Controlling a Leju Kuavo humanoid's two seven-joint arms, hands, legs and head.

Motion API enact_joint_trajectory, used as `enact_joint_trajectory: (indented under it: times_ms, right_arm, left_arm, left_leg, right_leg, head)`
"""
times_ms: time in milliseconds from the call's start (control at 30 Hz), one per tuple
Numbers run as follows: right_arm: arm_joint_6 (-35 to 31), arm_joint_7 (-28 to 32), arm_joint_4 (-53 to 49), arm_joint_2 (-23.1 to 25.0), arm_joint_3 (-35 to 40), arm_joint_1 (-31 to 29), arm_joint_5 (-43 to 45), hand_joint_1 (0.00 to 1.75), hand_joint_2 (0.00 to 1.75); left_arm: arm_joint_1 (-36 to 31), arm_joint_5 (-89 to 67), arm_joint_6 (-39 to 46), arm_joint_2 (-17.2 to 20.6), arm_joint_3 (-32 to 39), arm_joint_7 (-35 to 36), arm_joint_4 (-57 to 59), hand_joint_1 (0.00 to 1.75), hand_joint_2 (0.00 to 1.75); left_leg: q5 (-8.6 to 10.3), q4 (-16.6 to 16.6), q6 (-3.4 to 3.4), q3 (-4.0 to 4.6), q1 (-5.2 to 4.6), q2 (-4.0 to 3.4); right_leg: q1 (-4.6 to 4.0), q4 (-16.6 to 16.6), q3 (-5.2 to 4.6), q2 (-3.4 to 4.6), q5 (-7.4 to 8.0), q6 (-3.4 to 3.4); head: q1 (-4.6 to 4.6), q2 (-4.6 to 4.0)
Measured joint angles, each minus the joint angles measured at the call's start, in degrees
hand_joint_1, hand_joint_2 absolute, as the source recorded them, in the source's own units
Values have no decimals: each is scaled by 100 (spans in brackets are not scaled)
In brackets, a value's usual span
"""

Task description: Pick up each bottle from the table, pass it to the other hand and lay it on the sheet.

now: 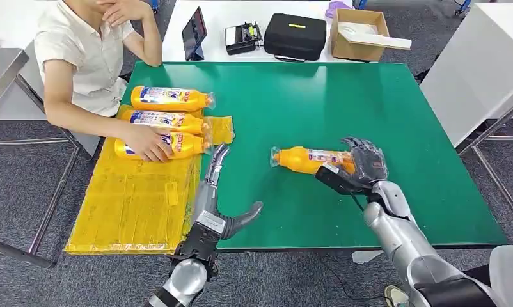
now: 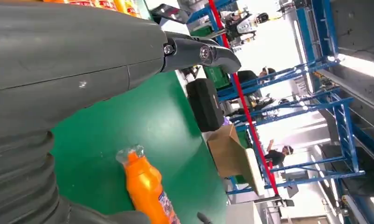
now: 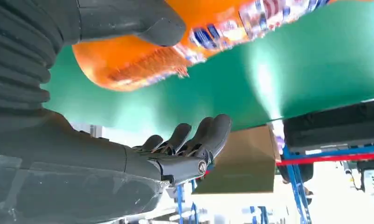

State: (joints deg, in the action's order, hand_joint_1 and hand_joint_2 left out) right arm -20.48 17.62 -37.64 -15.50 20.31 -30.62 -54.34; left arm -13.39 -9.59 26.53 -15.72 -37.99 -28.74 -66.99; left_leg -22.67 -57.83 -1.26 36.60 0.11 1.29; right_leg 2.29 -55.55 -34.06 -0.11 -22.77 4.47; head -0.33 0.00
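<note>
- The green table (image 1: 369, 102) is spreading wide and slightly glossy, a smooth flat surface taking up the middle of the scene.
- The yellow sheet (image 1: 132, 204) is lying on the near left, hanging over the table's left edge, glossy and creased like thin plastic film.
- A person (image 1: 81, 57) is sitting at the far left, one hand resting on the nearest of three orange bottles (image 1: 171, 121) already laid side by side on the sheet's far end.
- The right hand (image 1: 359, 167) is reaching in at the lone bottle (image 1: 308, 158) on the table's near right; its fingers are closing around the bottle's base, the thumb against it, no firm grip showing yet. So the pick-up looks to be the step in hand.
- That bottle is lying on its side, cap pointing left: slick orange plastic, rounded body, printed label, clear wrap on the cap. It could well roll.
- The left hand (image 1: 219, 204) is waiting empty, fingers apart, beside the sheet's right edge.
- Next call: lifting, then carrying it left for the handover.
</note>
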Motion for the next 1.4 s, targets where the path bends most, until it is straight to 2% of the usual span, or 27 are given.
enact_joint_trajectory:
  times_ms: [33, 67, 400, 600, 1167, 1400]
  right_arm:
    - [-9, -4, -4, 0, 0, 0, -13, 44, 175]
    - [-9, -20, -13, 0, 0, 0, -17, 0, 175]
    - [150, -265, -2, 35, 24, -36, -223, 0, 175]
    - [911, -442, 230, 55, 48, -178, -98, 0, 175]
    - [1850, -354, 614, 48, 90, -461, 382, 0, 175]
    - [1949, -575, 665, 0, 232, -598, 190, 0, 175]
  left_arm:
    - [0, 0, -4, 0, 0, 0, 0, 0, 175]
    - [0, 0, -17, 0, 0, 0, 0, 0, 175]
    - [1, 13, -20, 0, 2, 11, 0, 0, 175]
    - [1, 59, -98, 2, 0, 39, 0, 0, 175]
    - [1, 105, -314, 17, -17, 87, 0, 0, 175]
    - [1, 118, -385, 17, -15, 144, 0, 0, 175]
  left_leg:
    - [0, 0, 0, 0, 0, 0]
    - [0, 0, 0, 0, 0, 0]
    - [0, 0, 0, 2, 0, 0]
    - [1, 0, -1, 2, 0, 3]
    - [0, 0, 0, 3, 0, 0]
    - [1, 0, -1, 1, 0, 1]
  right_leg:
    - [0, 0, 0, 0, 0, 0]
    - [0, 0, 0, 0, 0, 0]
    - [0, 0, 0, 0, 0, 0]
    - [0, 0, 1, -1, 0, 0]
    - [0, 0, -1, 0, 1, 1]
    - [0, 0, 0, 0, 1, 1]
  head:
    - [0, 0]
    - [0, 0]
    - [0, 0]
    - [0, 0]
    - [0, 0]
    - [0, 0]
